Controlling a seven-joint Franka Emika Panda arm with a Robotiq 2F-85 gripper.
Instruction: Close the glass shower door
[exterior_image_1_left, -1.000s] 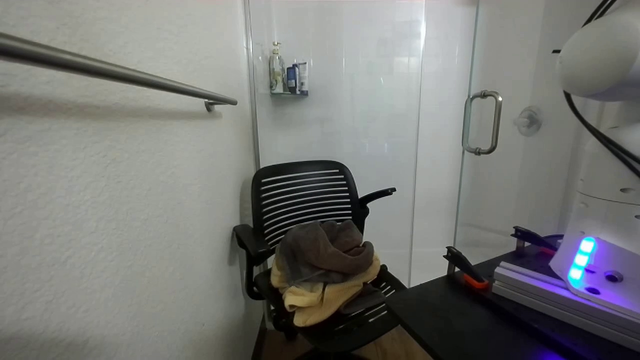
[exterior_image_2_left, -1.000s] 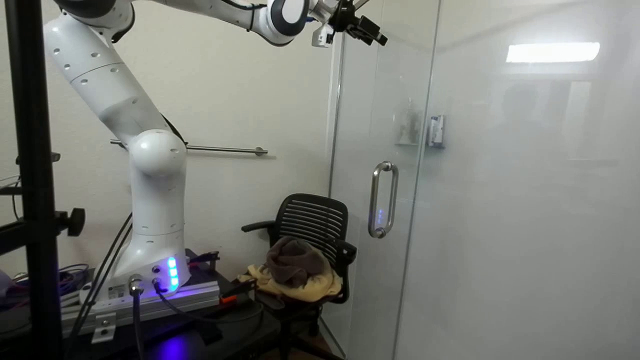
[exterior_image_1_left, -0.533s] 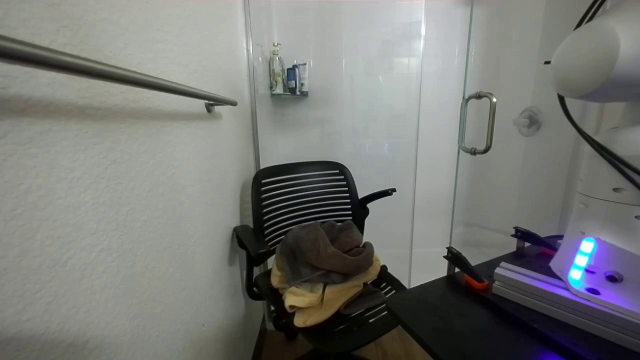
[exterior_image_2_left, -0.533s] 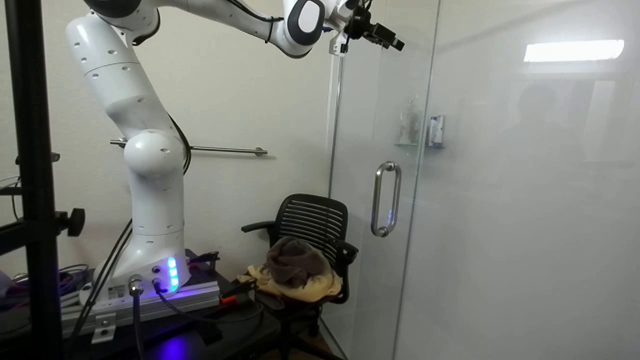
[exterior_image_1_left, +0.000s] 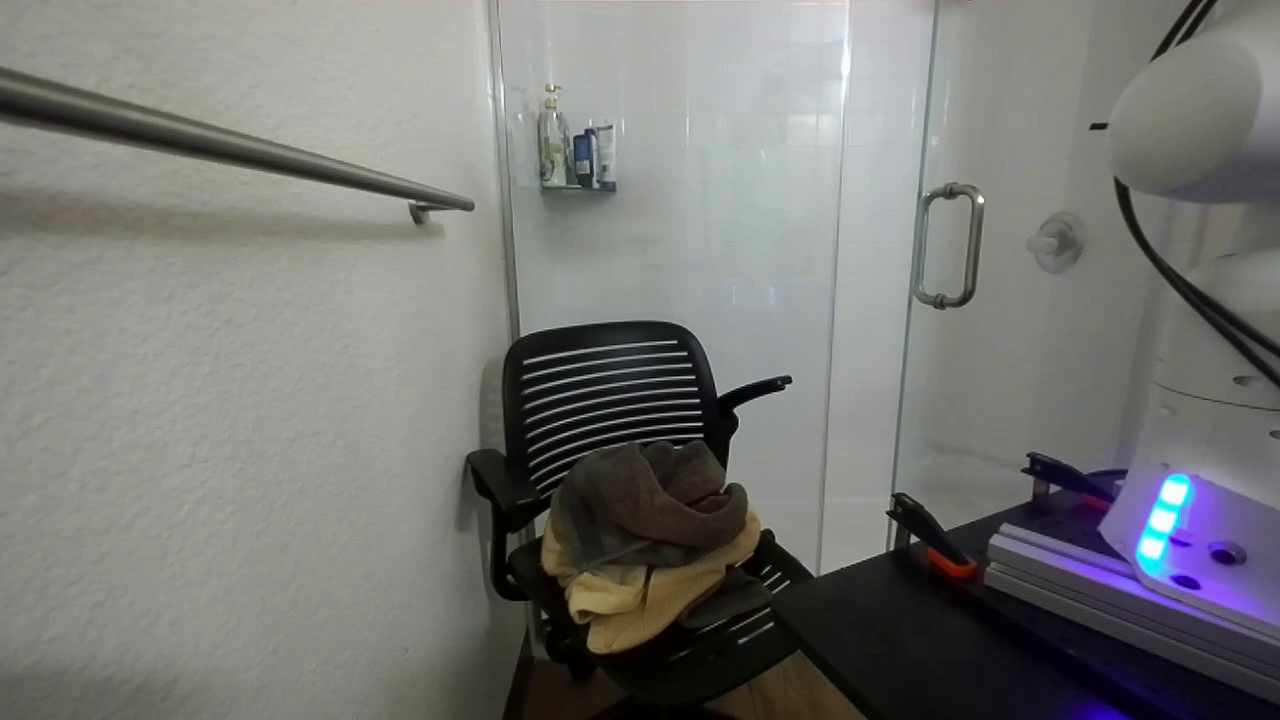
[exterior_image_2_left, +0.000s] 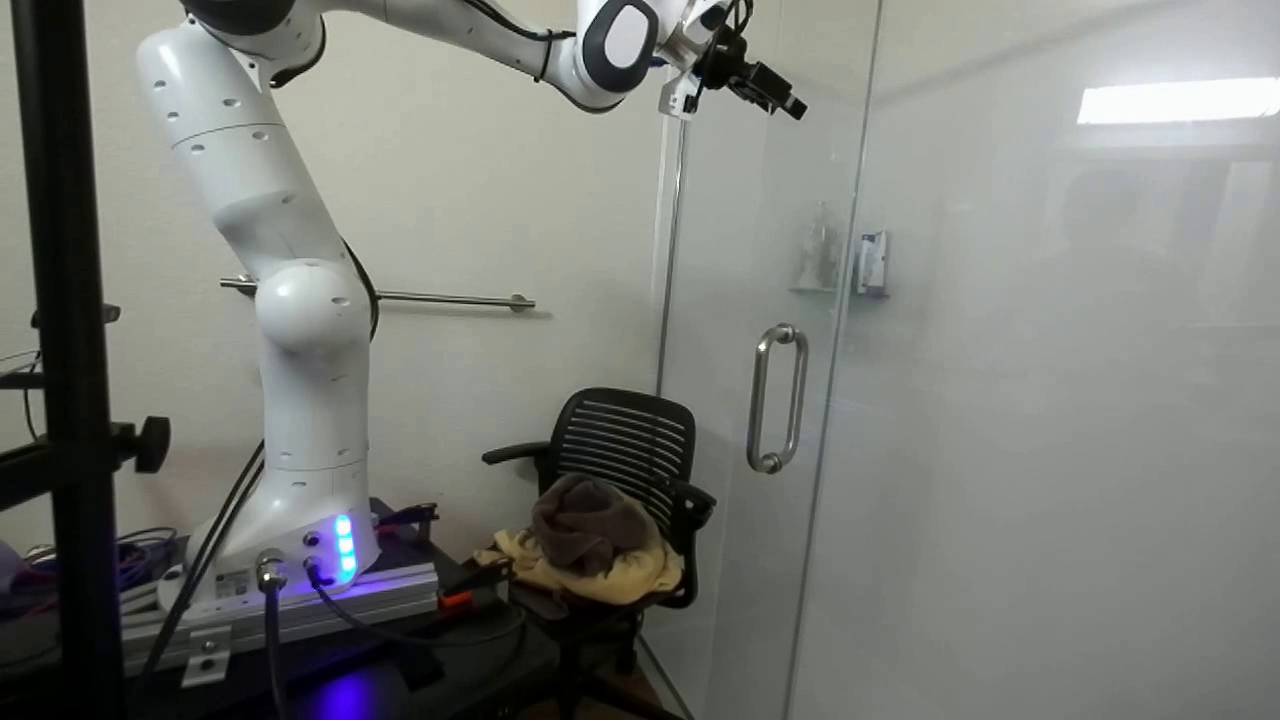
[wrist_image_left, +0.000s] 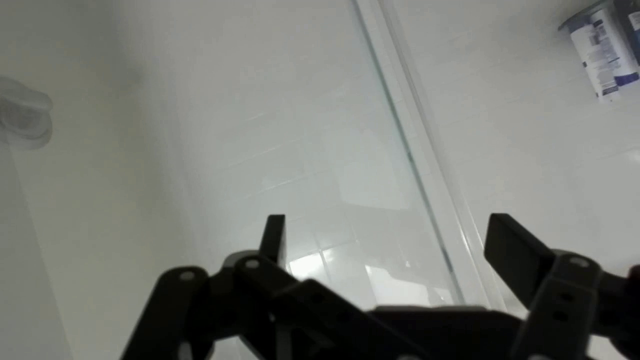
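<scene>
The glass shower door (exterior_image_1_left: 1020, 370) is a tall clear panel, also in an exterior view (exterior_image_2_left: 1000, 450). Its chrome loop handle (exterior_image_1_left: 973, 245) sits near its free edge; the handle also shows in an exterior view (exterior_image_2_left: 758, 400). A gap shows between the door's edge and the fixed panel. My gripper (exterior_image_2_left: 790, 100) is high up, well above the handle, in front of the glass. In the wrist view the gripper (wrist_image_left: 390, 217) is open and empty. The door (wrist_image_left: 300, 190) fills the middle there, its greenish edge showing between the fingers. Contact with the glass cannot be told. The handle is outside the wrist view.
A fixed glass panel (exterior_image_1_left: 680, 250) stands beside the door. A black chair (exterior_image_1_left: 610, 370) with towels (exterior_image_1_left: 650, 500) stands before it. A black table (exterior_image_1_left: 900, 620) carries the arm base and clamps. A grey wall bar (exterior_image_1_left: 250, 145) is on the wall. Bottles (exterior_image_1_left: 553, 145) stand on a shelf.
The door's edge and handle have swung a little toward the fixed panel. The gripper has moved forward and slightly down with the arm. The light's reflection in the glass has shifted.
</scene>
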